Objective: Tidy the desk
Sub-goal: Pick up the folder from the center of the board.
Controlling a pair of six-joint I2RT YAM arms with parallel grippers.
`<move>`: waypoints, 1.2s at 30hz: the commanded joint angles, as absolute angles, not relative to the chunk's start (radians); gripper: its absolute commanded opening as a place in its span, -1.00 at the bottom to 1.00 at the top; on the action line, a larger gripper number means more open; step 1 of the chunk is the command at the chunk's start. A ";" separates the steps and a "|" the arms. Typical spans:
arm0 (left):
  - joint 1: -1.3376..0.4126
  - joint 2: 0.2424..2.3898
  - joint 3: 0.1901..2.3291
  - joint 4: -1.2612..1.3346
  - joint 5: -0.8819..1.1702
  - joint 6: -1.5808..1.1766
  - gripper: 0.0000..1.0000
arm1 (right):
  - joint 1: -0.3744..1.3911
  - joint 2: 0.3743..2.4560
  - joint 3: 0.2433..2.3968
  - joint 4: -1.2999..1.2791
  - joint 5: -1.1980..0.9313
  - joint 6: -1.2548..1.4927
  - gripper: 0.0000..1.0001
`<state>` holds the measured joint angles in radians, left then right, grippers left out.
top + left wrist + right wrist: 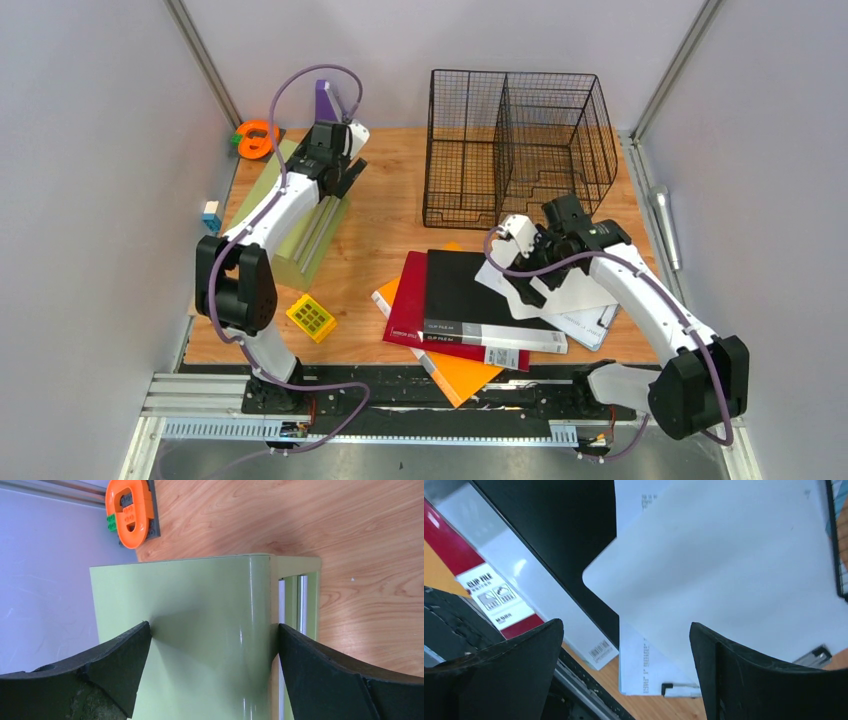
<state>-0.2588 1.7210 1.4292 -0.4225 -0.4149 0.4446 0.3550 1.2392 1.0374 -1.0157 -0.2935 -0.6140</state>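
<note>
Fully open, left jaws over green holder (pixel 200 630), right jaws over paper (pixel 734 565)

my arms (pixel 262 215) are white shells on black joints. purple cables (pixel 325 68) trail each one. my claw fingers (pixel 115 670) are black.

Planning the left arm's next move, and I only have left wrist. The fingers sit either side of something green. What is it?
Observer: A green file holder lying on its side along the left edge of the desk. The left gripper is open over its far half.
Operator: Right arm close?
Observer: No. The right gripper is open over a white sheet on the right side, next to a stack of folders.
Operator: Anything else big on there?
Observer: A black wire basket stands at the back, right of centre.
</note>
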 commanded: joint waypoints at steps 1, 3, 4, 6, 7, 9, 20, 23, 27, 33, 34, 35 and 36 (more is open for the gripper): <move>-0.223 1.742 1.483 -0.566 -0.340 0.330 1.00 | 0.289 1.179 0.954 -1.032 -0.123 -0.694 0.99; -0.224 1.735 1.512 -0.615 -0.278 0.307 1.00 | 0.214 1.172 0.940 -1.032 -0.101 -0.717 0.98; -0.224 1.726 1.526 -0.629 -0.223 0.293 1.00 | 0.167 1.171 0.945 -1.032 -0.098 -0.724 0.98; -0.224 1.707 1.544 -0.680 -0.135 0.275 1.00 | 0.071 1.163 0.959 -1.034 -0.104 -0.749 0.98; -0.225 1.693 1.561 -0.692 -0.111 0.262 1.00 | 0.031 1.156 0.963 -1.034 -0.108 -0.760 0.98; -0.224 1.668 1.587 -0.724 -0.026 0.242 1.00 | -0.042 1.140 0.961 -1.029 -0.115 -0.794 0.98; -0.224 1.530 1.671 -0.909 0.184 0.155 1.00 | -0.529 1.346 1.048 -0.963 -0.315 -0.674 0.99; -0.224 1.495 1.653 -0.938 0.283 0.160 1.00 | -0.607 1.438 1.088 -0.961 -0.409 -0.620 0.96; -0.225 1.474 1.635 -0.943 0.372 0.169 1.00 | -0.645 1.540 1.106 -0.938 -0.487 -0.564 0.91; -0.227 1.465 1.589 -0.843 0.449 0.140 1.00 | -0.646 1.677 1.125 -0.879 -0.522 -0.521 0.86; -0.228 1.462 1.582 -0.826 0.461 0.129 1.00 | -0.646 1.698 1.130 -0.868 -0.521 -0.519 0.85; -0.229 1.461 1.569 -0.793 0.467 0.125 1.00 | -0.646 1.718 1.133 -0.855 -0.514 -0.513 0.84; -0.231 1.459 1.565 -0.779 0.476 0.117 1.00 | -0.646 1.738 1.136 -0.841 -0.510 -0.512 0.83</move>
